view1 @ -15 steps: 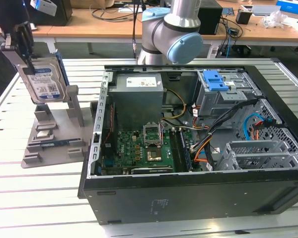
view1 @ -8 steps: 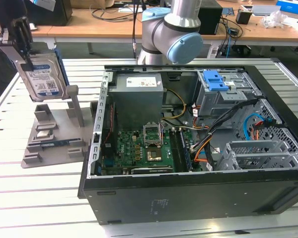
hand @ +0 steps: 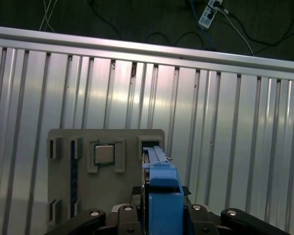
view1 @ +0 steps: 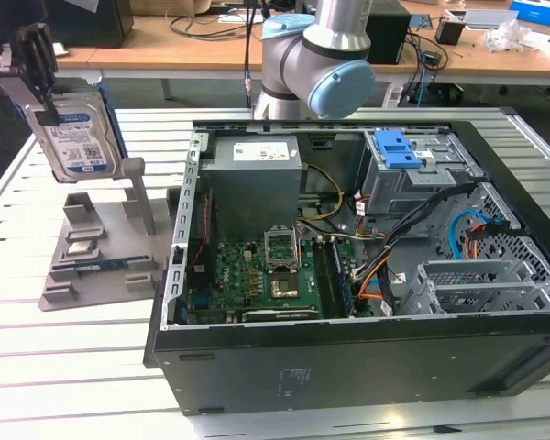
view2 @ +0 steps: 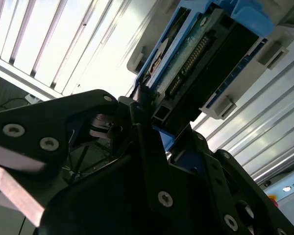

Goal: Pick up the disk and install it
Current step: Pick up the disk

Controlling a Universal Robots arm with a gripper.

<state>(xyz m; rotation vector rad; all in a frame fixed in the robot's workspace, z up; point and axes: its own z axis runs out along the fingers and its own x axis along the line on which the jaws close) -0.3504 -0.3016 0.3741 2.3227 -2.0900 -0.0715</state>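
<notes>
The disk (view1: 76,131), a silver drive with a blue-and-white label and blue rail frame, hangs upright at the exterior view's far left, above the grey holder stand (view1: 101,261). My gripper (view1: 42,84) is shut on its upper edge. In the first wrist view the disk (hand: 161,188) shows edge-on with its blue rail between my black fingers (hand: 90,218), over the holder stand (hand: 63,142). The second wrist view shows the disk's connector end (view2: 193,56) above the slatted table.
An open black computer case (view1: 348,362) lies to the exterior view's right of the stand. Inside are a grey power supply box (view1: 252,183), a motherboard (view1: 257,275) and a silver cage with a blue latch (view1: 396,147). A chip (hand: 105,154) sits in the stand.
</notes>
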